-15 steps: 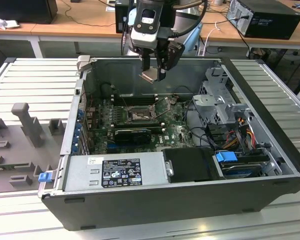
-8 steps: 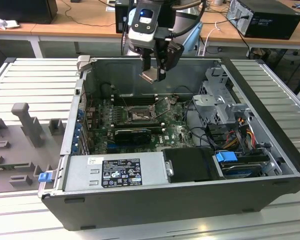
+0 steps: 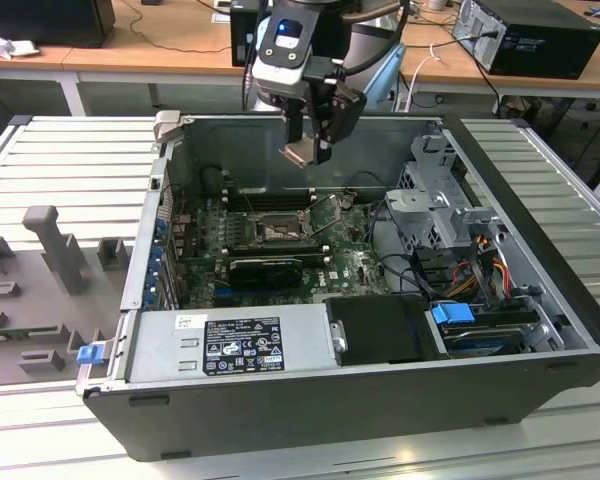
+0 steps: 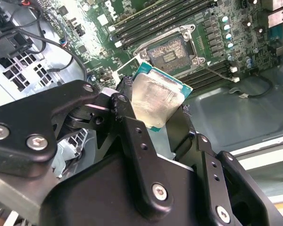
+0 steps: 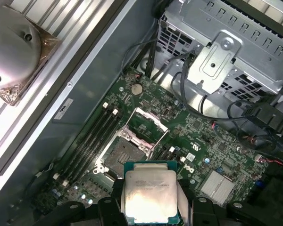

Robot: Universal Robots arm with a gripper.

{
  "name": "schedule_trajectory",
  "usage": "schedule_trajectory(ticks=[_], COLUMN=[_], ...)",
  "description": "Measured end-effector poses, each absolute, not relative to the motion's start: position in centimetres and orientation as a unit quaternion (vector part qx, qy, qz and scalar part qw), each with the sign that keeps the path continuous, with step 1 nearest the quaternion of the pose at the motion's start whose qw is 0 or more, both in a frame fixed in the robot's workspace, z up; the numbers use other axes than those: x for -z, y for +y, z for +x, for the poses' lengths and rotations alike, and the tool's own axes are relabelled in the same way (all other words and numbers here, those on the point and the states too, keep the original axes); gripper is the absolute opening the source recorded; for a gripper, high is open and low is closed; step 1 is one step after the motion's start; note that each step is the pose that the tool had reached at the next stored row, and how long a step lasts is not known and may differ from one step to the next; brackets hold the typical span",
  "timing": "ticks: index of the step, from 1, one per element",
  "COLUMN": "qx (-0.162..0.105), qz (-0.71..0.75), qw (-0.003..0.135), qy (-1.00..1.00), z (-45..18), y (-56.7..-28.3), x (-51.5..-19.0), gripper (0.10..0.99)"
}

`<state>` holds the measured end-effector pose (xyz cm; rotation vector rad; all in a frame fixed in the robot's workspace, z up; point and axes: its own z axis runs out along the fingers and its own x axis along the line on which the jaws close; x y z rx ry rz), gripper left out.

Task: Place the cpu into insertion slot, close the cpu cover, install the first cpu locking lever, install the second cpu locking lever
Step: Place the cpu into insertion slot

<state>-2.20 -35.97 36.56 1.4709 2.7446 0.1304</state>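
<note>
Black fingers (image 4: pixel 132 127) of the gripper (image 4: pixel 155 106) are looming closest to the lens in the second wrist view, and they are clamping the cpu (image 4: pixel 155 96) by 2 opposite edges. Its pale silver lid is facing the camera, with a green border showing around it. In the first wrist view the gripper (image 5: pixel 151 200) is pinching the same chip (image 5: pixel 150 190) from both sides, holding it roughly level.

From the exterior view the gripper (image 3: pixel 305 150) is hanging above the open computer case (image 3: pixel 310 410), near its far wall, and the cpu (image 3: pixel 302 155) is sitting between the fingertips, well clear of the motherboard (image 3: pixel 355 265) below.

On that board the insertion slot (image 3: pixel 278 232) is lying uncovered and unfilled; its dark square is showing in both wrist views (image 4: pixel 172 52) (image 5: pixel 124 153). At the slot's edge the cpu cover (image 5: pixel 148 116) is standing tilted up, green board showing through its window. Along one side of the slot, long black memory slots (image 5: pixel 92 136) are running in parallel. A grey drive cage (image 5: pixel 226 56) is sitting at the exterior view's right of the board, and a power supply (image 3: pixel 230 340) is lying along the case's near wall.
</note>
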Motion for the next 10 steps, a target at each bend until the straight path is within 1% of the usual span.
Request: schedule_trajectory(ticks=[10], qx=[-0.035], qz=[0.474], qw=[0.016], qy=[0.879], z=[-2.19], y=[-35.98], x=[-35.95], gripper=[0.529])
